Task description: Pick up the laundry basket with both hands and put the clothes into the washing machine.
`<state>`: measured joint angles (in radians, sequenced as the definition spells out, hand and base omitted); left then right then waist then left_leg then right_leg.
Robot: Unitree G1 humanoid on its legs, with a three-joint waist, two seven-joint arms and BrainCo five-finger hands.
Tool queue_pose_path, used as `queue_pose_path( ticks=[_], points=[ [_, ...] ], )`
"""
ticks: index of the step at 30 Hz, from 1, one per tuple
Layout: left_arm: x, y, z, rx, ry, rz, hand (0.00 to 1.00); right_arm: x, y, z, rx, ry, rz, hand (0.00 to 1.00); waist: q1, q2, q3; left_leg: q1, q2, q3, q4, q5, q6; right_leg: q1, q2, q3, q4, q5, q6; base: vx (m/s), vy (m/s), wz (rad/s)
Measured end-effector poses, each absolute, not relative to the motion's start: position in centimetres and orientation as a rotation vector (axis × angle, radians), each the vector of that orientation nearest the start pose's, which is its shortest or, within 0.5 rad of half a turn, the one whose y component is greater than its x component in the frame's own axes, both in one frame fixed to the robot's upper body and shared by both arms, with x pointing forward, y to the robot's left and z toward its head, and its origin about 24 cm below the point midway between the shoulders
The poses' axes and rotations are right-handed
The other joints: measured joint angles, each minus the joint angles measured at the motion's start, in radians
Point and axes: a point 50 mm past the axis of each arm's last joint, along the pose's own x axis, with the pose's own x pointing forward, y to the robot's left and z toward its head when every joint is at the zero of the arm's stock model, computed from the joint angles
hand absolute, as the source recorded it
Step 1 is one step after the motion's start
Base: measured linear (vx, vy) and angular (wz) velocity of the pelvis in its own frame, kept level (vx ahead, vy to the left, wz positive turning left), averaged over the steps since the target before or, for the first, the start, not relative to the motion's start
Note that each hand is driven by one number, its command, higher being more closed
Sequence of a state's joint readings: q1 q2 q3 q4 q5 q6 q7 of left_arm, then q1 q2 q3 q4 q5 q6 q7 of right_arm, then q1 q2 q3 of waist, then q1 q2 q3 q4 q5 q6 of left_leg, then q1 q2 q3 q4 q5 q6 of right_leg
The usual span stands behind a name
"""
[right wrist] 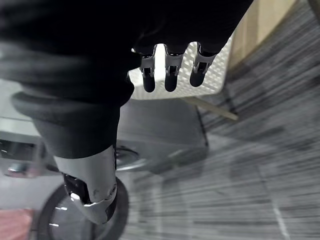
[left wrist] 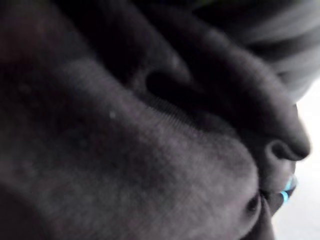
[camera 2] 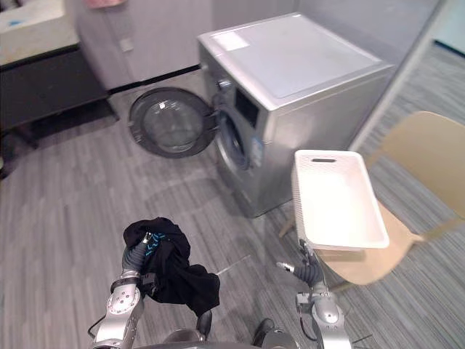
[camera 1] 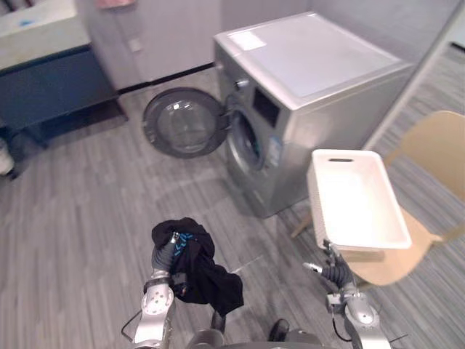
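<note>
My left hand (camera 1: 166, 256) is raised over the floor at the lower left, fingers curled into a black garment (camera 1: 200, 273) with a blue detail; the cloth hangs down to the right of the hand. The same dark cloth (left wrist: 150, 150) lies right against the left wrist camera. A white laundry basket (camera 1: 360, 200) rests tilted on a wooden chair (camera 1: 436, 153) to the right, and its inside looks empty. My right hand (camera 1: 334, 270) hangs open just below the basket's near edge, its fingers (right wrist: 170, 75) straight and not touching the basket (right wrist: 220, 75). The silver washing machine (camera 1: 312, 94) stands ahead with its round door (camera 1: 182, 122) swung open to the left.
A dark blue cabinet (camera 1: 43, 80) with a pale top stands at the far left against the wall. Grey plank floor (camera 1: 87, 211) stretches between me and the washer's open drum (camera 1: 247, 142). The chair's legs stand close to the washer's right front corner.
</note>
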<state>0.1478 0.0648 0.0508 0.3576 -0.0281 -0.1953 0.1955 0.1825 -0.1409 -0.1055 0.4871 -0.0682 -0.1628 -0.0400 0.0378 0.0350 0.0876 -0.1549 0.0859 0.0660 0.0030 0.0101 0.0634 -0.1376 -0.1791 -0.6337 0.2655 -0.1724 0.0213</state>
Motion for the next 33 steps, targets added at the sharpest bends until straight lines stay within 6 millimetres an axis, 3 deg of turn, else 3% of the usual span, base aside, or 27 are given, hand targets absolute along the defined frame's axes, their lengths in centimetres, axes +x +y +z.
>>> queue_pose_path(
  ticks=[2, 3, 5, 8, 9, 10, 11, 12, 13, 14, 15, 17, 18, 19, 20, 21, 22, 24, 25, 26, 27, 28, 30, 31, 33],
  points=[
    [19.1, 19.6, -5.8, 0.067, 0.344, 0.297, 1.0, 15.8, -23.0, -9.1, -0.242, 0.579, -0.211, 0.0, -0.001, 0.003, 0.006, -0.011, 0.032, 0.133, 0.013, 0.019, -0.025, 0.008, -0.026, -0.051, 0.021, -0.001, 0.007, 0.11, 0.009, 0.85],
    [18.4, 19.8, -6.6, 0.071, 0.39, 0.305, 1.0, 15.6, -23.2, -9.9, -0.268, 0.631, -0.221, 0.0, 0.001, 0.011, 0.008, -0.009, 0.032, 0.161, 0.017, 0.061, -0.078, 0.014, -0.038, -0.059, 0.043, -0.009, 0.018, 0.18, 0.065, 0.53],
    [17.5, 20.3, -7.4, 0.073, 0.431, 0.327, 1.0, 15.8, -23.0, -10.4, -0.285, 0.658, -0.227, 0.0, 0.001, 0.004, 0.018, -0.007, 0.01, 0.16, 0.024, 0.058, -0.082, 0.019, -0.057, -0.06, 0.044, -0.008, 0.03, 0.2, 0.095, 0.35],
    [16.0, 21.1, -8.4, 0.088, 0.503, 0.356, 1.0, 15.6, -22.4, -11.4, -0.287, 0.721, -0.228, 0.0, 0.004, -0.029, 0.053, -0.009, -0.021, 0.162, 0.123, -0.048, -0.076, 0.049, -0.119, -0.055, 0.101, -0.035, 0.083, 0.14, 0.13, 0.23],
    [15.1, 21.3, -8.9, 0.093, 0.535, 0.355, 1.0, 15.3, -22.4, -11.7, -0.29, 0.743, -0.24, 0.0, 0.003, -0.04, 0.065, -0.012, -0.038, 0.149, 0.172, -0.116, -0.066, 0.042, -0.176, -0.029, 0.199, -0.05, 0.083, 0.11, 0.139, 0.3],
    [14.4, 21.4, -9.2, 0.095, 0.558, 0.356, 1.0, 14.9, -22.6, -11.8, -0.29, 0.762, -0.25, 0.0, -0.004, -0.041, 0.072, -0.003, -0.06, 0.136, 0.199, -0.151, -0.057, 0.012, -0.228, 0.023, 0.325, -0.041, 0.026, 0.12, 0.155, 0.38],
    [14.1, 21.4, -9.3, 0.099, 0.568, 0.357, 1.0, 14.8, -22.6, -11.9, -0.291, 0.769, -0.252, 0.0, -0.012, -0.043, 0.075, 0.005, -0.07, 0.127, 0.21, -0.167, -0.046, -0.017, -0.247, 0.078, 0.401, -0.018, -0.02, 0.18, 0.187, 0.46],
    [13.7, 21.8, -9.4, 0.126, 0.581, 0.355, 1.0, 14.1, -22.3, -12.3, -0.284, 0.794, -0.245, 0.0, -0.024, -0.042, 0.085, 0.047, -0.072, 0.105, 0.223, -0.19, -0.03, -0.097, -0.238, 0.237, 0.552, 0.052, -0.06, 0.3, 0.176, 0.39],
    [13.7, 22.2, -9.3, 0.146, 0.587, 0.351, 1.0, 13.9, -21.6, -12.5, -0.266, 0.804, -0.237, 0.0, -0.024, -0.033, 0.098, 0.067, -0.065, 0.086, 0.225, -0.203, -0.024, -0.135, -0.19, 0.31, 0.619, -0.004, -0.004, 0.39, 0.149, 0.42],
    [14.3, 22.6, -9.0, 0.163, 0.571, 0.353, 1.0, 13.9, -20.9, -12.6, -0.252, 0.805, -0.223, 0.0, -0.03, -0.04, 0.102, 0.098, -0.048, 0.063, 0.212, -0.22, -0.026, -0.191, -0.099, 0.336, 0.629, -0.077, 0.0, 0.33, 0.071, 0.25],
    [14.3, 22.7, -9.0, 0.163, 0.57, 0.353, 1.0, 13.9, -20.9, -12.6, -0.252, 0.805, -0.223, 0.0, -0.03, -0.04, 0.102, 0.099, -0.048, 0.063, 0.212, -0.22, -0.026, -0.193, -0.098, 0.336, 0.628, -0.078, 0.0, 0.32, 0.029, 0.31],
    [16.4, 22.7, -8.0, 0.187, 0.512, 0.321, 1.0, 14.9, -21.1, -12.2, -0.26, 0.775, -0.224, 0.0, -0.062, -0.046, 0.12, 0.148, -0.055, 0.022, 0.181, -0.252, -0.027, -0.309, -0.004, 0.298, 0.416, -0.079, 0.012, 0.43, -0.011, 0.53],
    [16.7, 22.5, -7.9, 0.185, 0.504, 0.315, 1.0, 15.0, -21.1, -12.1, -0.261, 0.772, -0.226, 0.0, -0.069, -0.044, 0.122, 0.159, -0.055, 0.012, 0.173, -0.255, -0.028, -0.324, 0.008, 0.295, 0.361, -0.067, 0.022, 0.41, -0.034, 0.7],
    [17.4, 22.3, -7.7, 0.18, 0.486, 0.308, 1.0, 15.1, -21.4, -12.0, -0.269, 0.767, -0.226, 0.0, -0.08, -0.044, 0.132, 0.193, -0.054, -0.006, 0.161, -0.254, -0.047, -0.323, 0.032, 0.293, 0.214, -0.013, 0.023, 0.39, -0.058, 0.66],
    [17.7, 22.0, -7.6, 0.179, 0.478, 0.295, 1.0, 14.9, -21.5, -12.0, -0.273, 0.769, -0.23, 0.0, -0.083, -0.044, 0.133, 0.226, -0.055, -0.024, 0.147, -0.269, -0.073, -0.321, 0.061, 0.299, 0.092, 0.052, 0.007, 0.4, -0.081, 0.72],
    [17.8, 21.9, -7.5, 0.179, 0.474, 0.292, 1.0, 14.7, -21.5, -12.0, -0.273, 0.772, -0.232, 0.0, -0.086, -0.046, 0.132, 0.243, -0.056, -0.03, 0.151, -0.281, -0.09, -0.32, 0.063, 0.306, 0.069, 0.079, -0.015, 0.69, -0.174, 1.0],
    [17.9, 21.5, -7.6, 0.177, 0.47, 0.276, 1.0, 14.1, -21.7, -12.1, -0.275, 0.777, -0.236, 0.0, -0.102, -0.061, 0.12, 0.26, -0.051, -0.046, 0.218, -0.305, -0.129, -0.304, 0.054, 0.311, 0.097, 0.17, -0.088, 0.62, -0.182, 0.97],
    [18.0, 20.6, -7.6, 0.155, 0.467, 0.26, 1.0, 14.8, -21.7, -11.6, -0.275, 0.75, -0.235, 0.0, -0.101, -0.031, 0.132, 0.184, -0.002, -0.013, 0.452, -0.289, -0.157, -0.253, 0.081, 0.281, 0.12, 0.124, -0.107, 0.65, -0.208, 0.51],
    [17.5, 20.1, -7.9, 0.135, 0.483, 0.26, 1.0, 15.7, -21.5, -10.9, -0.274, 0.699, -0.231, 0.0, -0.085, -0.001, 0.143, 0.085, 0.069, 0.008, 0.739, -0.199, -0.19, -0.187, 0.128, 0.276, 0.108, 0.087, -0.138, 0.64, -0.198, -0.17],
    [17.2, 19.9, -8.1, 0.127, 0.491, 0.262, 1.0, 16.0, -21.4, -10.6, -0.274, 0.679, -0.226, 0.0, -0.074, 0.007, 0.144, 0.046, 0.098, 0.016, 0.855, -0.134, -0.18, -0.159, 0.15, 0.284, 0.1, 0.073, -0.146, 0.75, -0.207, -0.62],
    [16.7, 19.5, -8.4, 0.112, 0.508, 0.261, 1.0, 16.8, -21.0, -10.0, -0.271, 0.638, -0.213, 0.0, -0.049, 0.014, 0.145, -0.032, 0.16, 0.028, 1.069, -0.102, -0.185, -0.09, 0.198, 0.311, 0.078, 0.053, -0.165, 0.59, -0.144, -0.87],
    [16.8, 18.8, -8.5, 0.104, 0.507, 0.239, 1.0, 17.3, -20.7, -9.5, -0.26, 0.603, -0.213, 0.0, -0.032, 0.005, 0.148, -0.087, 0.184, 0.049, 1.188, -0.117, -0.161, -0.024, 0.216, 0.339, 0.053, 0.041, -0.171, 0.57, -0.124, -0.89],
    [17.4, 17.7, -8.0, 0.09, 0.48, 0.187, 1.0, 17.7, -20.3, -9.1, -0.247, 0.577, -0.221, 0.0, -0.016, -0.029, 0.161, -0.152, 0.176, 0.103, 1.178, -0.15, -0.109, 0.066, 0.209, 0.405, 0.0, 0.033, -0.167, 0.52, -0.068, -0.73],
    [17.8, 17.2, -7.7, 0.085, 0.459, 0.172, 1.0, 17.7, -20.4, -9.1, -0.244, 0.575, -0.232, 0.0, -0.016, -0.033, 0.16, -0.187, 0.174, 0.113, 1.119, -0.163, -0.089, 0.102, 0.207, 0.429, -0.031, 0.032, -0.165, 0.48, -0.025, -0.7],
    [18.1, 16.8, -7.4, 0.088, 0.444, 0.145, 1.0, 17.6, -20.2, -9.2, -0.237, 0.584, -0.233, 0.0, -0.017, -0.034, 0.162, -0.225, 0.147, 0.102, 0.946, -0.202, -0.093, 0.153, 0.202, 0.486, -0.062, 0.02, -0.145, 0.42, 0.086, -0.8]
  ],
)
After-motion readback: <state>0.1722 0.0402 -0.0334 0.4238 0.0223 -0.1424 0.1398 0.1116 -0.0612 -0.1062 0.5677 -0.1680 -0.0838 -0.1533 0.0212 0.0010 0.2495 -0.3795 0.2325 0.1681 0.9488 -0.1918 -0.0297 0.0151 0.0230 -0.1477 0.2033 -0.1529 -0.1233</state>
